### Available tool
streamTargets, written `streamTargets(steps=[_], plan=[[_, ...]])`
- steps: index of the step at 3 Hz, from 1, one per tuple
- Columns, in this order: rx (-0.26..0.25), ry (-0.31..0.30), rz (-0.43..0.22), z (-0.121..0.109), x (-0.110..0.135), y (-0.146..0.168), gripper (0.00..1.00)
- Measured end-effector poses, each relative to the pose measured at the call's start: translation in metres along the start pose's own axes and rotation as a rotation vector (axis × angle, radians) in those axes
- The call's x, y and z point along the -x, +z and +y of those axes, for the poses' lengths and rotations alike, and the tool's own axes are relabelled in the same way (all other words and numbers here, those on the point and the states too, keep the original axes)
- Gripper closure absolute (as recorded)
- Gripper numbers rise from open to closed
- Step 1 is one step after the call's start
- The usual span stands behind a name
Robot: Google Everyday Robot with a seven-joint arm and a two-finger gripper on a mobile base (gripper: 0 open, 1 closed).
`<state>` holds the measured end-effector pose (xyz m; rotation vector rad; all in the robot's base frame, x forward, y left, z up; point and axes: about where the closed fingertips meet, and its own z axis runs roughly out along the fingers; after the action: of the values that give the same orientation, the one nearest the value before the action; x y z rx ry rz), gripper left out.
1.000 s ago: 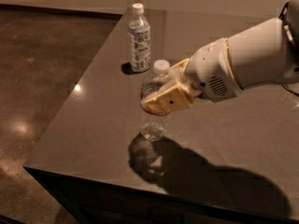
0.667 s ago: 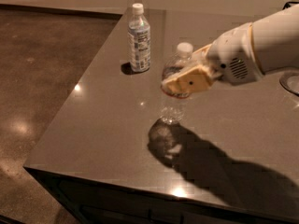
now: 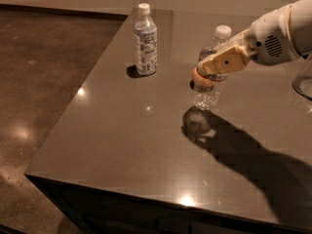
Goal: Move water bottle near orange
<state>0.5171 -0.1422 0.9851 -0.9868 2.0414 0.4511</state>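
The water bottle [image 3: 207, 96], clear ribbed plastic with a white cap, hangs upright a little above the dark table [image 3: 122, 145], right of centre. My gripper [image 3: 210, 68] comes in from the right and is shut on its middle; one tan finger [image 3: 225, 60] lies across the front. The orange [image 3: 200, 79] shows as a small orange round shape right behind the bottle's left side, partly hidden by the bottle and the finger. Its shadow lies on the table just to its left.
A second bottle [image 3: 146, 40] with a large white-and-blue label stands at the back left of the table. A clear glass object [image 3: 304, 82] is cut off at the right edge. The table's left and front edges drop to a brown floor [image 3: 39, 82].
My gripper has carried the water bottle to the right and farther back across the table. The labelled bottle has not moved.
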Motion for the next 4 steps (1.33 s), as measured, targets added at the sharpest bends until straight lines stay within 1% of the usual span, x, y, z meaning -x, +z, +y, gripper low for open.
streamTargets(steps=[1,2,3,4], plan=[[-0.05,0.025,0.019,-0.029,-0.006,0.002,1.0],[-0.085,0.038,0.043,-0.05,-0.01,0.007,1.0],[-0.109,0.045,0.066,-0.061,-0.015,0.013,0.84],[-0.121,0.055,0.079,-0.067,-0.022,0.017,0.6]])
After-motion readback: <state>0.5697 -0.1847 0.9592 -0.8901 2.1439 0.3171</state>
